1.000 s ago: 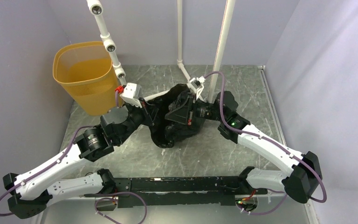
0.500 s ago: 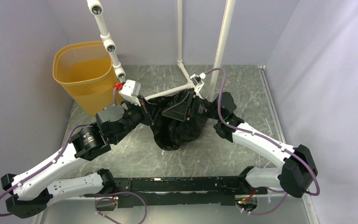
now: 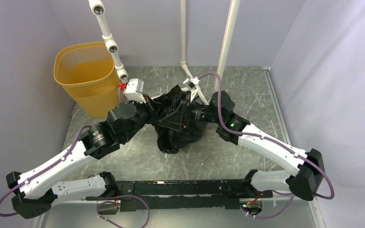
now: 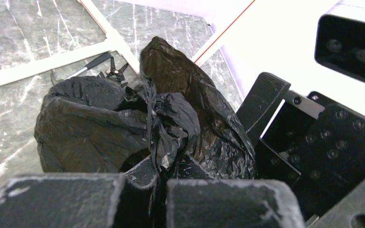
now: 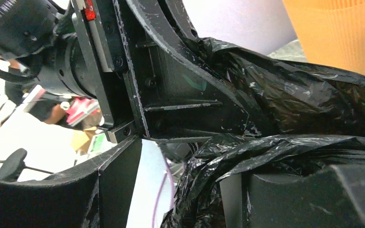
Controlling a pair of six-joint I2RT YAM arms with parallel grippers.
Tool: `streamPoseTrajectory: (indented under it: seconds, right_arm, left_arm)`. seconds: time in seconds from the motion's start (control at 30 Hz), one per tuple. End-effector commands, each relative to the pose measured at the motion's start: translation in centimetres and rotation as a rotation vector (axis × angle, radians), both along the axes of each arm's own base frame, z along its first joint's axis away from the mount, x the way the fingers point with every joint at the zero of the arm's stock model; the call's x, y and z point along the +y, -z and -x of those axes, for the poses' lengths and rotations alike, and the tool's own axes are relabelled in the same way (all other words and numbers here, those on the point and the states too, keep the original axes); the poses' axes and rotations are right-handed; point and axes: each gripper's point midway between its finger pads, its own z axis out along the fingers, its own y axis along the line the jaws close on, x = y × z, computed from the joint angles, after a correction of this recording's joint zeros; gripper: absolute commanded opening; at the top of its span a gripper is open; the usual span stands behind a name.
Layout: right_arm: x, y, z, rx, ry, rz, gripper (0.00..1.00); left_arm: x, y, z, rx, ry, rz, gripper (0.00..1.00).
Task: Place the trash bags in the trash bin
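The trash bag, crinkled glossy black plastic, hangs bunched over the middle of the table between my two grippers. In the left wrist view my left gripper is shut on a twisted fold of the bag. My right gripper faces it from the right. In the right wrist view the right gripper stands open, with folds of the bag lying loose in the gap against its right finger. The yellow-orange trash bin stands upright at the back left, and its side shows beyond the bag.
A white pipe frame rises beside the bin and another post stands behind the bag, with a white foot lying on the marbled table. Grey walls close in the left, back and right sides.
The right gripper's jaws have spread apart and let go of the bag. The right arm has shifted left. The left gripper has turned slightly in place, still holding the bag.
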Motion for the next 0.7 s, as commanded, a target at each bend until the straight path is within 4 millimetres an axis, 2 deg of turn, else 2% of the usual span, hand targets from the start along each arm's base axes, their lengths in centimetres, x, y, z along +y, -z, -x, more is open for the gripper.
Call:
streamPoseTrajectory:
  seconds: [0.0, 0.13, 0.2, 0.23, 0.27, 0.3, 0.43, 0.47, 0.5, 0.6, 0.63, 0.67]
  right_arm:
    - [-0.2, -0.9, -0.8, -0.13, 0.105, 0.034, 0.62]
    - [-0.2, -0.5, -1.3, -0.153, 0.144, 0.037, 0.6]
    - [0.0, -0.1, -1.5, -0.16, 0.145, 0.049, 0.54]
    - [0.1, 0.1, -1.5, -0.161, 0.144, 0.051, 0.49]
    - [0.1, 0.1, -1.6, -0.162, 0.145, 0.046, 0.38]
    - [0.2, 0.1, -1.6, -0.16, 0.144, 0.039, 0.31]
    - [0.3, -0.2, -1.2, -0.165, 0.123, 0.001, 0.13]
    - [0.3, -0.2, -1.2, -0.16, 0.128, -0.003, 0.04]
    - [0.3, -0.2, -1.3, -0.159, 0.133, -0.009, 0.0]
    - [0.1, -0.3, -1.5, -0.158, 0.148, -0.023, 0.0]
    - [0.0, -0.3, -1.6, -0.152, 0.159, -0.022, 0.0]
    - [-0.1, -0.1, -2.0, -0.143, 0.179, -0.016, 0.0]
  left_arm:
    - [-0.6, -2.6, -0.1, 0.014, -0.015, 0.126, 0.03]
    - [-0.8, -2.9, 0.1, 0.004, -0.001, 0.157, 0.02]
    - [-0.7, -3.0, 0.3, -0.002, 0.004, 0.168, 0.02]
    - [-0.6, -3.1, 0.3, -0.005, 0.003, 0.171, 0.03]
    - [-0.5, -3.1, 0.3, -0.005, 0.001, 0.169, 0.04]
    - [-0.4, -3.1, 0.4, -0.005, -0.001, 0.169, 0.04]
    - [-0.1, -3.1, 0.5, -0.012, -0.002, 0.166, 0.09]
    - [-0.1, -3.0, 0.5, -0.014, -0.001, 0.163, 0.1]
    - [-0.1, -3.0, 0.5, -0.013, -0.002, 0.158, 0.12]
    - [0.2, -2.9, 0.6, -0.018, -0.003, 0.143, 0.22]
    - [0.4, -2.9, 0.6, -0.022, -0.003, 0.138, 0.3]
    - [0.5, -2.9, 0.6, -0.027, -0.003, 0.127, 0.45]
